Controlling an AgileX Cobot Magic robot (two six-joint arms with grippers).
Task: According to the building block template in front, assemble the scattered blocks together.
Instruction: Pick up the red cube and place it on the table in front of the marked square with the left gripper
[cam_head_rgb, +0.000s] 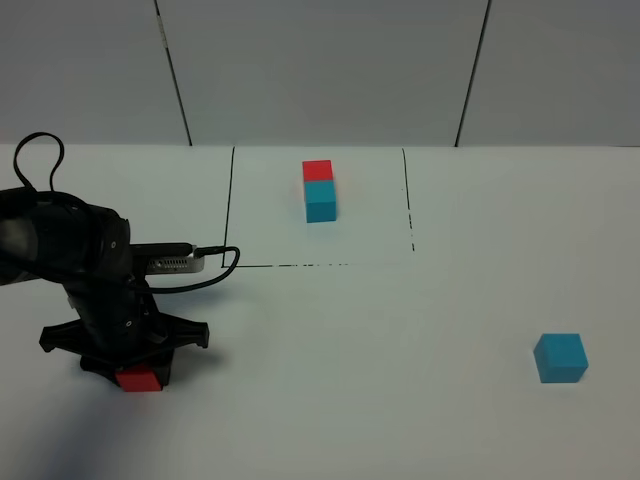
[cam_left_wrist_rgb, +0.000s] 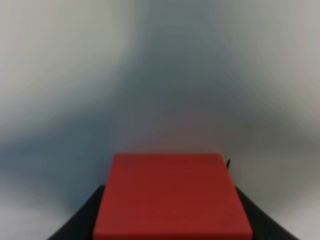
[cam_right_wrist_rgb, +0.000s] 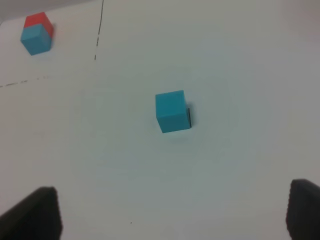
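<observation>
The left gripper (cam_head_rgb: 137, 366) is clamped tight on the red cube (cam_head_rgb: 138, 380). In the left wrist view its dark fingers (cam_left_wrist_rgb: 80, 220) press against two opposite sides of the cube, whose flat top fills the space between them. Whether the cube rests on the white table (cam_head_rgb: 400, 330) or hangs just above it cannot be told. The right gripper (cam_right_wrist_rgb: 172, 212) stands wide apart and holds nothing, and only the tips of its fingers (cam_right_wrist_rgb: 37, 212) show. The cyan cube (cam_right_wrist_rgb: 172, 111) sits flat on the table ahead of this gripper, between the lines of the two fingers and well apart from both, turned a little askew to them. Neither loose cube has a long axis. The template bar (cam_head_rgb: 320, 190) does: it lies flat inside a black outline (cam_head_rgb: 232, 200) drawn on the table, with its length running away from the robot, the red end farther off and the cyan end nearer. It is well apart from both grippers, farther out than the left gripper and toward the right arm's side of it, and beyond the cyan cube toward the left arm's side as seen from the right gripper.
</observation>
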